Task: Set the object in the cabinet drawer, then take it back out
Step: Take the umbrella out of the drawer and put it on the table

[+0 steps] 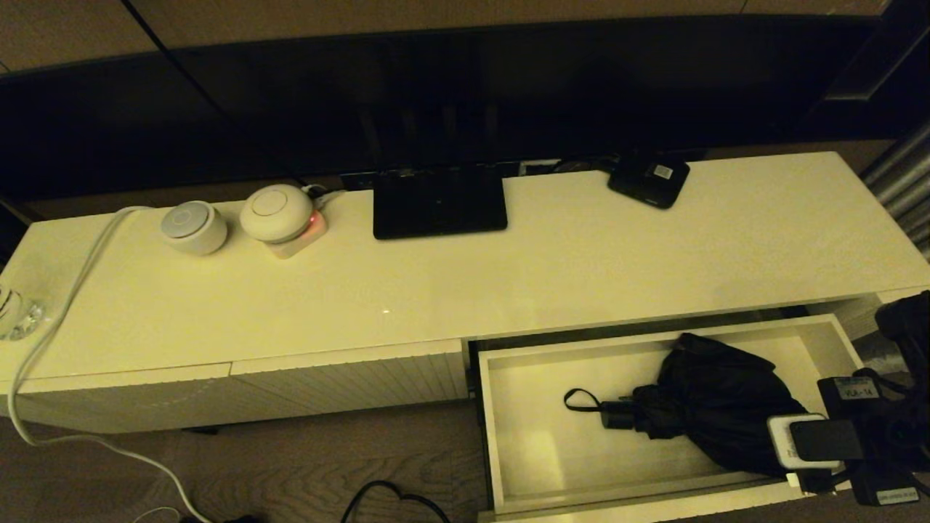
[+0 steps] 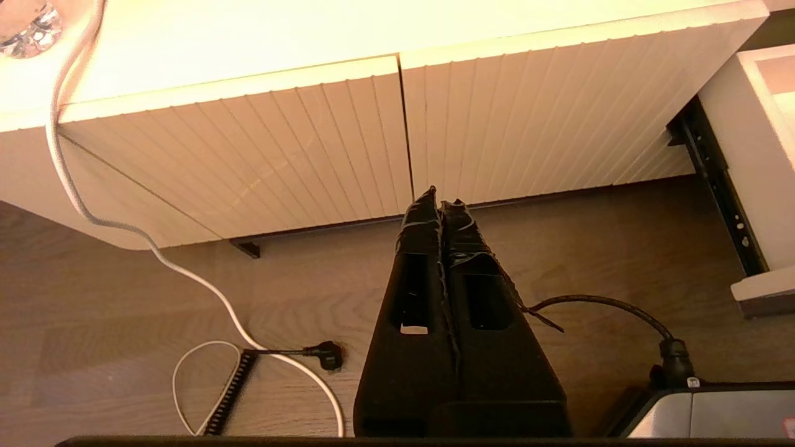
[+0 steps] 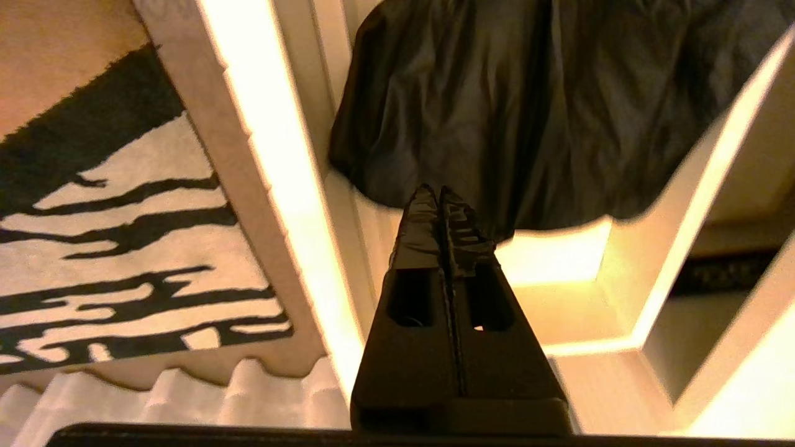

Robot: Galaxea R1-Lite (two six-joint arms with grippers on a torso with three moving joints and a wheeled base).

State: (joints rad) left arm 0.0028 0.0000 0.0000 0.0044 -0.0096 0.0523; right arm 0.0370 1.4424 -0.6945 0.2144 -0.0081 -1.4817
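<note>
The cabinet drawer [image 1: 488,436] stands pulled out at the cabinet's right end. Inside it lies the black folding umbrella [image 1: 719,407], with its short handle [image 1: 617,415] and wrist loop [image 1: 577,398] pointing left. My right arm [image 1: 857,428] hangs over the drawer's right front corner. In the right wrist view my right gripper [image 3: 441,192] is shut, its tips at the near edge of the umbrella's baggy fabric [image 3: 528,112], above the drawer's floor [image 3: 559,254]; nothing shows between the fingers. My left gripper [image 2: 440,200] is shut and empty, high over the wooden floor before the closed ribbed panels [image 2: 248,155].
On the cabinet top sit a TV stand base [image 1: 439,200], a small black box with a white label [image 1: 649,178], two round white devices [image 1: 194,226] and a glass [image 1: 14,312]. A white cable [image 1: 65,305] trails down to the floor. A black-and-white rug [image 3: 93,248] lies by the drawer front.
</note>
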